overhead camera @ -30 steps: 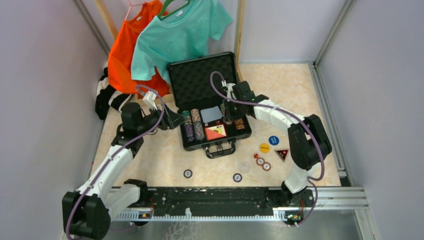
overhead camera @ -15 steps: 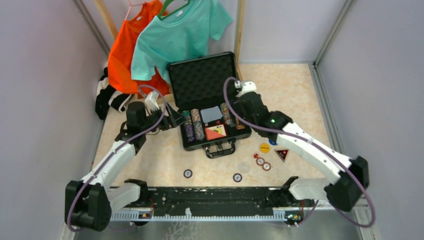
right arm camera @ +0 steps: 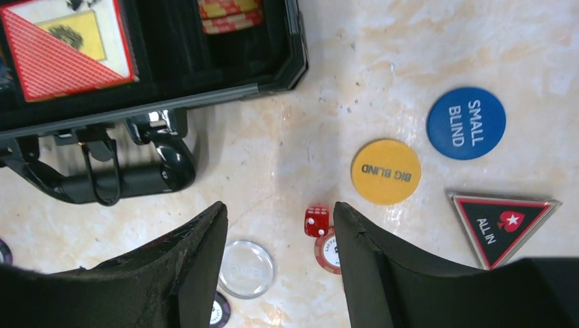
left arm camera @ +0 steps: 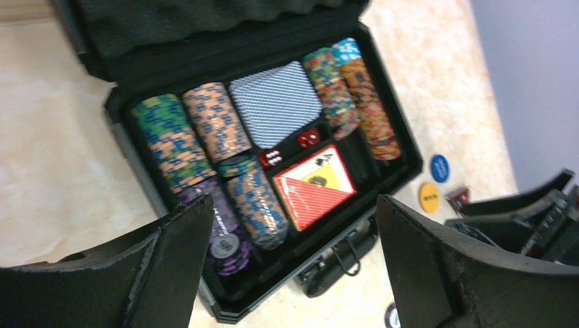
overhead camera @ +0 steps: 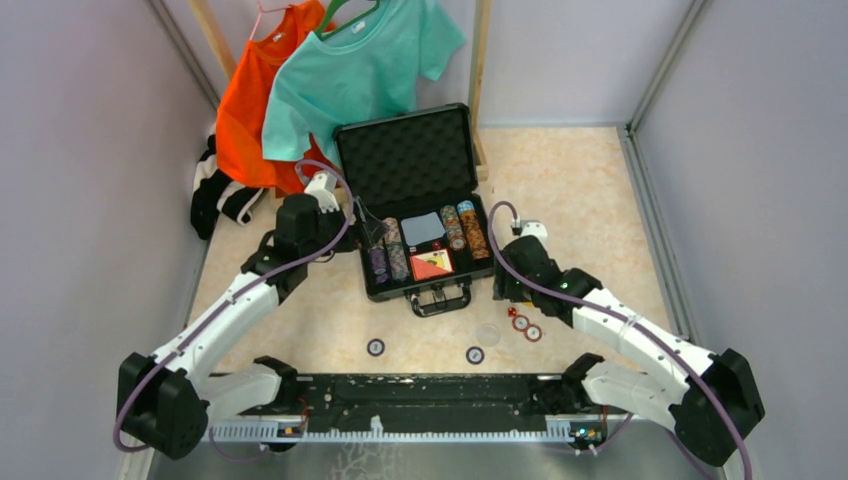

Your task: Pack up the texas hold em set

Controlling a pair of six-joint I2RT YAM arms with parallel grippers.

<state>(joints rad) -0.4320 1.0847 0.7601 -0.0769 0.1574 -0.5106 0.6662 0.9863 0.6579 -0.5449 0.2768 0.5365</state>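
The black briefcase [right arm camera: 205, 96] lay open near the middle of the table [overhead camera: 580, 180], toward its far edge, with the foam-lined lid [overhead camera: 405, 160] standing up at the back and the handle [right arm camera: 116, 181] facing the near edge. Inside lay rows of chips [left arm camera: 171, 140], a blue-backed deck of cards [left arm camera: 275, 102], two red dice [left arm camera: 308, 137] and the red card box [left arm camera: 313, 193].

The left gripper [left arm camera: 293, 205] hovered over the case's left side, its fingers wide apart and holding nothing. The right gripper [right arm camera: 278, 212] hung over the table off the case's near right corner, fingers apart and empty.

Just beside that gripper sat a red die [right arm camera: 317, 221] touching a chip [right arm camera: 331, 249], and a clear disc [right arm camera: 246, 268]. Further right lay a yellow button [right arm camera: 385, 171], a blue button [right arm camera: 465, 123] and a triangular marker [right arm camera: 502, 225]. Two loose chips [overhead camera: 375, 347] lay by the near edge.
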